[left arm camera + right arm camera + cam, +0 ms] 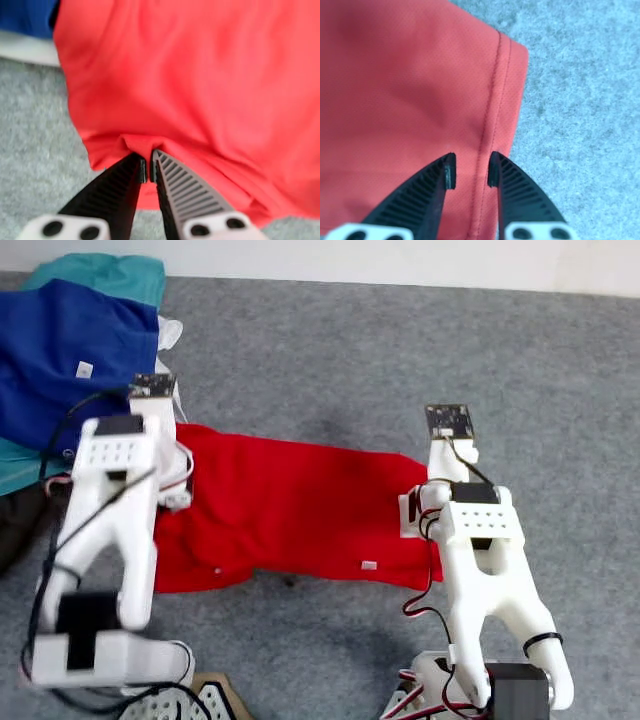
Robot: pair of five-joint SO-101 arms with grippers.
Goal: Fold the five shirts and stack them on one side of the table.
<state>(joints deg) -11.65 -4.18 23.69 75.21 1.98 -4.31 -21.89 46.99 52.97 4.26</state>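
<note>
step in hand: folding the red shirt (290,510), which lies spread across the middle of the grey table (400,360) between the 2 arms, part-folded into a long band.

left gripper (149,170): jaws drawn almost together on a small pucker at the shirt's edge, so i judge it to be pinching the cloth. right gripper (471,175): jaws narrowly apart, astride the stitched hem near a corner of the shirt; nothing clamped yet.

next move, as a judgement: the left jaws need to let go of the cloth and shift to take it again, while the right arm stays where it is. an uneven lift would skew the fold.

surroundings: blue shirt (70,350) on a teal shirt (110,275) at the far left corner, unfolded, with a white garment (168,335) just beside them and dark cloth (15,520) at the left edge. the red shirt's left end lies close to this heap; a wide sweep there could drag the blue shirt along. no folded stack visible, so the task looks early.
</note>
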